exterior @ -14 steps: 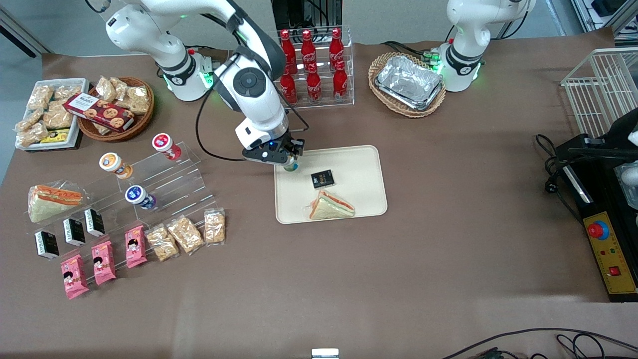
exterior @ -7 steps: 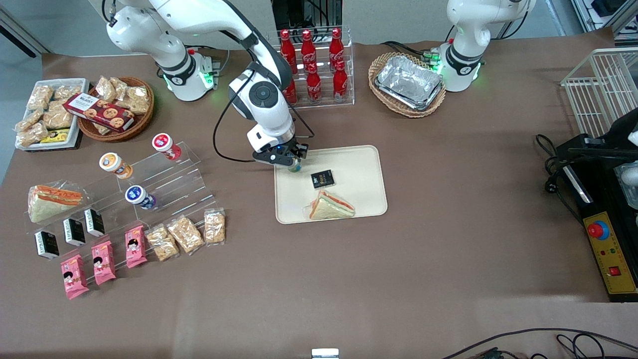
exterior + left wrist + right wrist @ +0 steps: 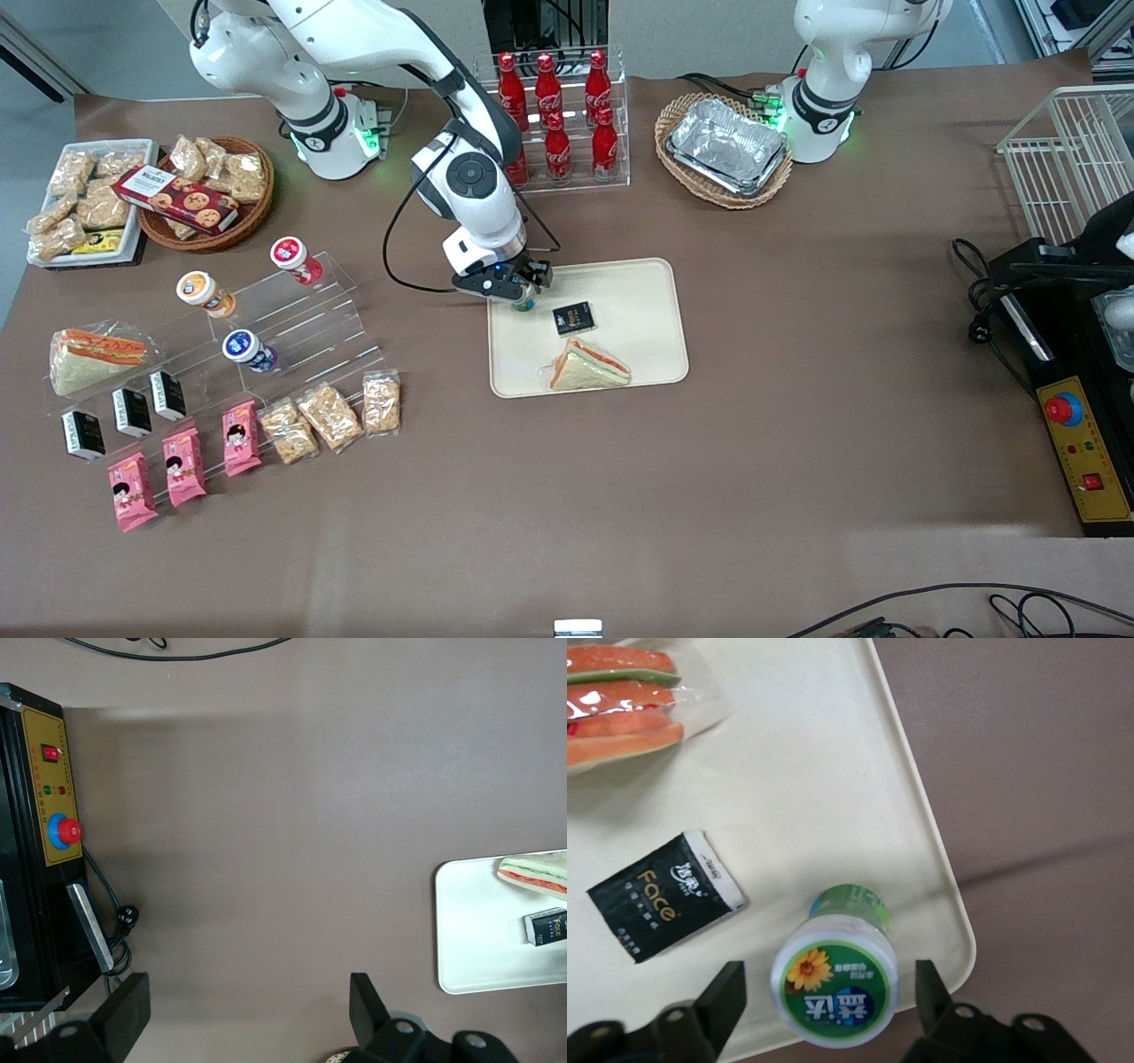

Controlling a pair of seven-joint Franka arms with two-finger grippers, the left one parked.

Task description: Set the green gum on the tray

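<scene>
The green gum point(image 3: 834, 992) is a small green bottle whose white lid carries a green flower label. It stands upright on the cream tray point(image 3: 833, 815), close to one rounded corner. My gripper point(image 3: 830, 989) is open, one black finger on either side of the lid with a gap on both sides. In the front view the gripper point(image 3: 523, 289) hangs over the gum point(image 3: 524, 303) at the tray point(image 3: 638, 301) corner toward the working arm's end, farthest from the camera.
A black packet point(image 3: 573, 318) and a wrapped sandwich point(image 3: 589, 365) lie on the tray, nearer the camera than the gum. A rack of cola bottles point(image 3: 554, 115) stands farther back. An acrylic stand point(image 3: 292, 310) with red, orange and blue bottles sits toward the working arm's end.
The gripper with the gum has shifted a little along the tray's edge and come lower over the corner. The gum now stands on the tray with the fingers clear of it.
</scene>
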